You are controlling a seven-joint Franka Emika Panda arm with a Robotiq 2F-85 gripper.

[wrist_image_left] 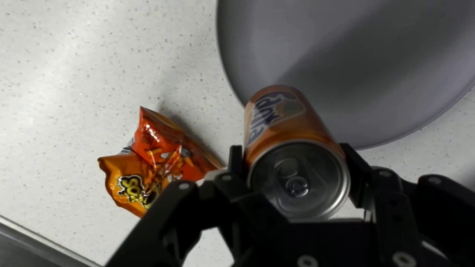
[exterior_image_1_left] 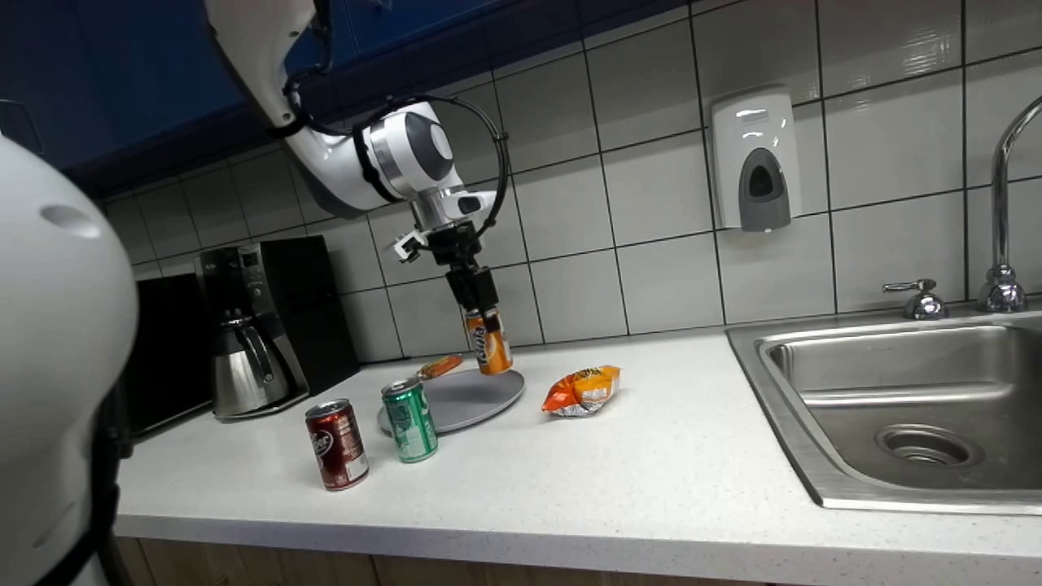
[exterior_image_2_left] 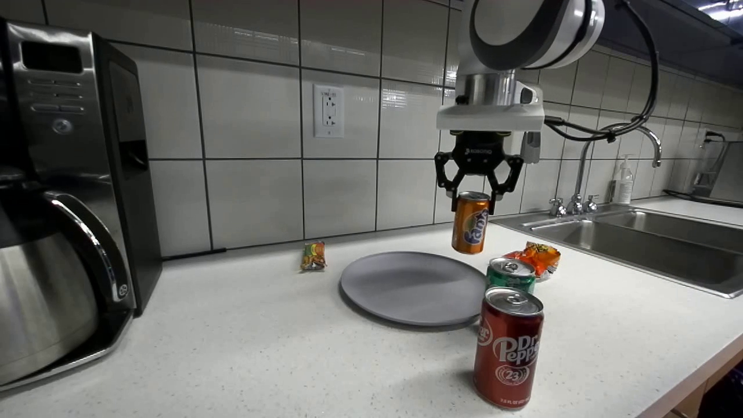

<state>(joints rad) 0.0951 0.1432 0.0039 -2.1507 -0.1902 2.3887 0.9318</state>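
White and rounded, the robot arm (exterior_image_1_left: 57,342) looms at the near left in an exterior view, its far links reaching over a white speckled counter (exterior_image_1_left: 651,472). On the right, a stainless-steel sink (exterior_image_1_left: 824,483) is set into the counter; at the far left stands a black and silver coffee maker (exterior_image_1_left: 305,301) with a metal carafe (exterior_image_1_left: 244,378). Between them lies a round, flat grey plate (exterior_image_2_left: 400,290). A black two-finger gripper (exterior_image_2_left: 473,206) hangs by the plate's far right side, its fingers (wrist_image_left: 356,174) pinching an orange aluminium Fanta can (exterior_image_2_left: 471,231) from both sides near the top. That can is roughly upright and raised above the counter; in the wrist view its lower end overlaps the plate's rim. Nearer stands a dark red aluminium Dr Pepper can (exterior_image_2_left: 509,348), upright, and just beyond it a green aluminium can (exterior_image_1_left: 411,425), also upright, beside the plate's near side. To the plate's right lies a crinkled orange and red plastic snack bag (wrist_image_left: 159,163), apart from the gripped can. Smallest is a shiny orange and green packet (exterior_image_2_left: 313,257) on the counter, toward the far left past the plate.
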